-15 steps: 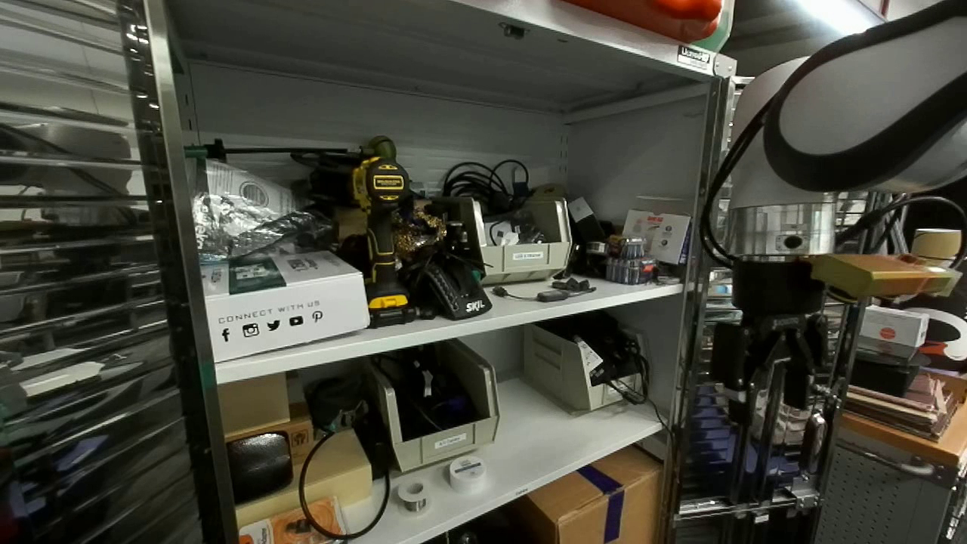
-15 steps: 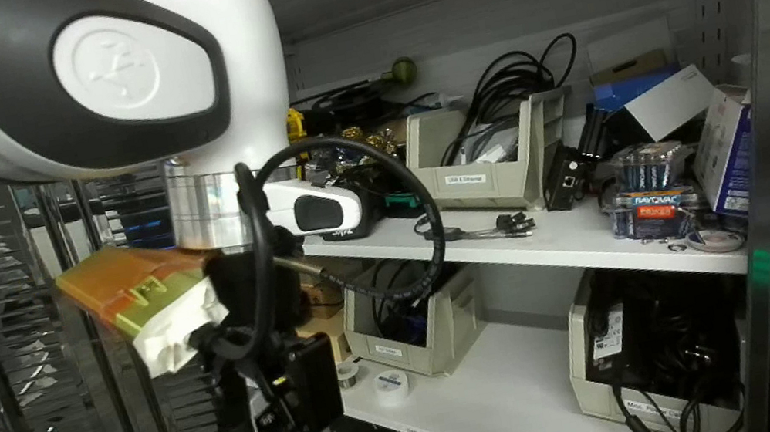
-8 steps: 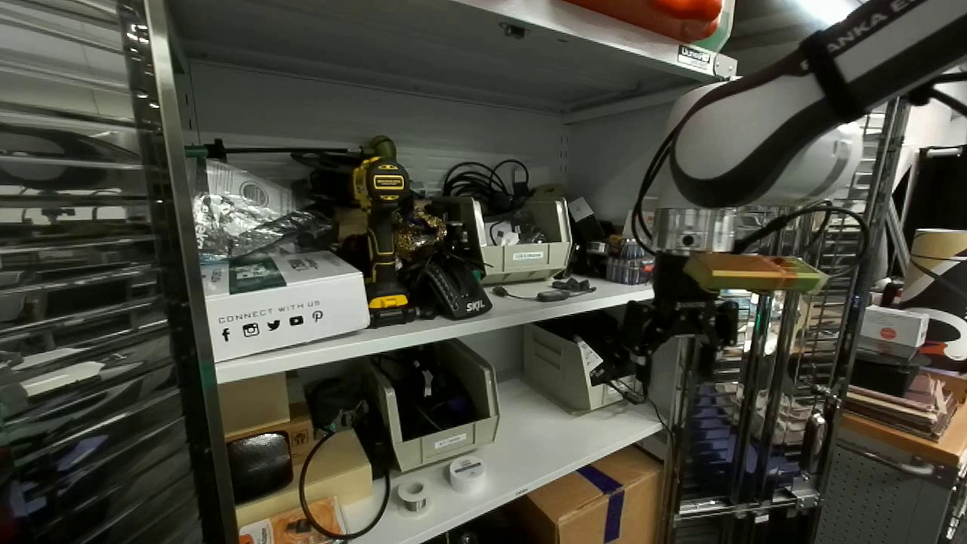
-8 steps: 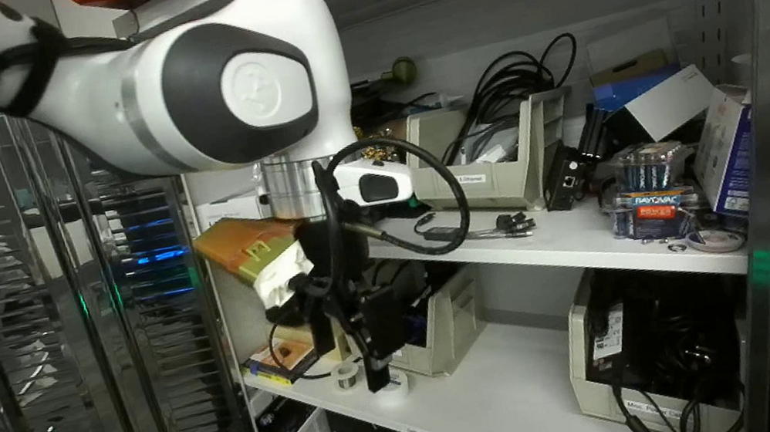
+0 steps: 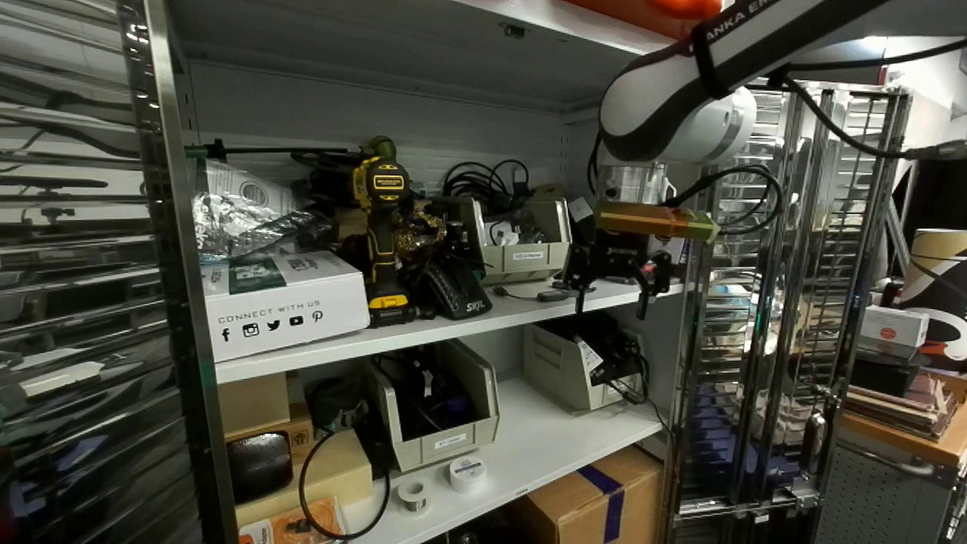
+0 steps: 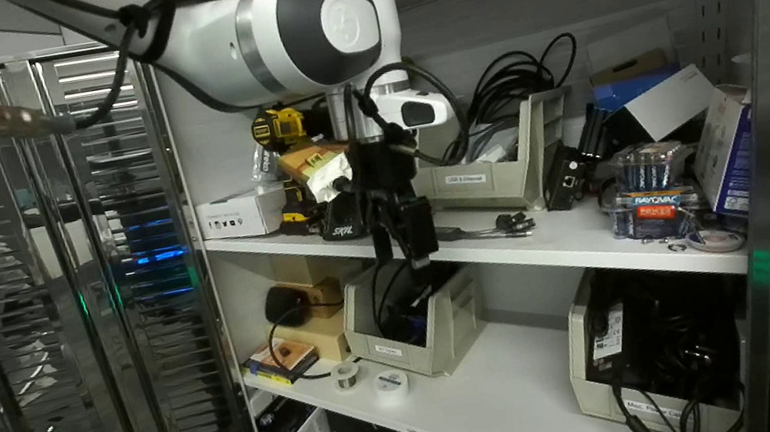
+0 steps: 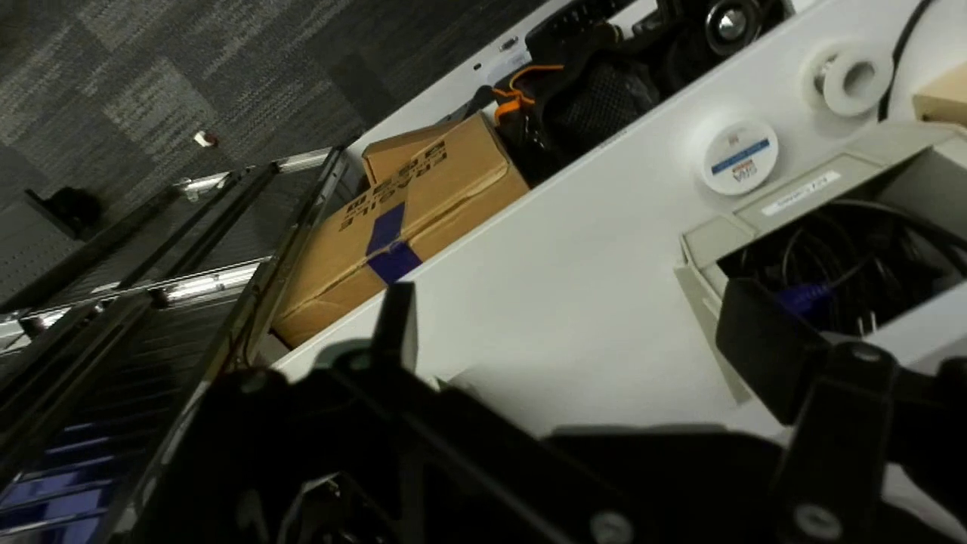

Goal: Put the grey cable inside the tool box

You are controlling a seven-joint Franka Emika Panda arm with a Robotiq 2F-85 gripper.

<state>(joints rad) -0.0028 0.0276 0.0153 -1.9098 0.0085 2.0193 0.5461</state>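
Observation:
A grey cable [image 5: 554, 295] with dark plugs lies on the upper shelf; it also shows in an exterior view [image 6: 470, 234]. Behind it stands an open beige bin [image 5: 521, 270] labelled USB & Ethernet, also in an exterior view [image 6: 498, 191], with black cables and white items in it. No other thing like a tool box shows. My gripper [image 5: 611, 302] is open and empty, fingers down, in front of the upper shelf's edge. It also shows in an exterior view [image 6: 403, 253]. In the wrist view my fingers [image 7: 578, 336] are wide apart over the lower shelf; the grey cable is out of that view.
On the lower shelf stand two beige cable bins [image 5: 453, 453] [image 6: 586, 397], a white tape roll [image 5: 467, 476] and a spool [image 5: 414, 497]. The upper shelf holds a drill [image 5: 387, 227], a white box [image 5: 295, 313] and battery packs [image 6: 654, 211]. Metal doors [image 6: 131, 290] flank the cabinet.
My arm has swung in from the cabinet's side and risen. The gripper has moved leftward or rightward, depending on the exterior view, to the upper shelf's front. The cable and bins have not moved.

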